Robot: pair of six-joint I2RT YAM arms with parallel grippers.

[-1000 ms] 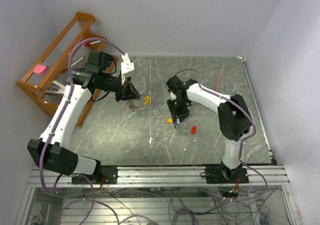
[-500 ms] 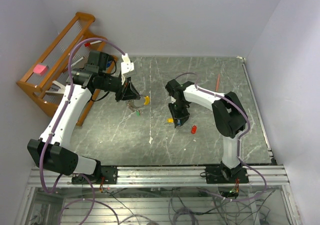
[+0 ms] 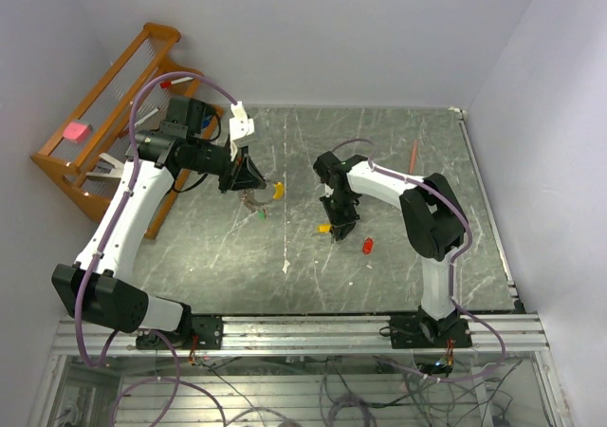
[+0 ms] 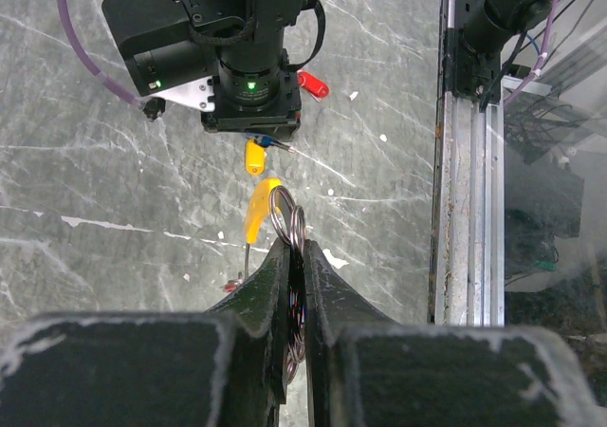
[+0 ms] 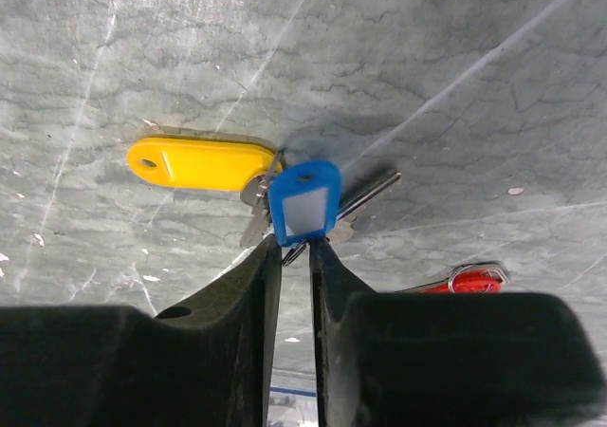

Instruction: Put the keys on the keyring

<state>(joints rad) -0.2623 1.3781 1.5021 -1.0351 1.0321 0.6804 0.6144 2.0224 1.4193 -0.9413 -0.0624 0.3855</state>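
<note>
My right gripper (image 5: pixel 296 251) has its jaws nearly together at the six o'clock edge of the blue key (image 5: pixel 303 202); I cannot tell if they bite. The yellow key (image 5: pixel 194 163), lying against it at ten o'clock, could drag along. My left gripper (image 4: pixel 296 256) clamps the keyring (image 4: pixel 287 220).

Robot lab: plain white enclosure walls (image 3: pixel 332 28), aluminium mounting rail (image 3: pixel 303 332), loose cabling (image 3: pixel 360 400).
</note>
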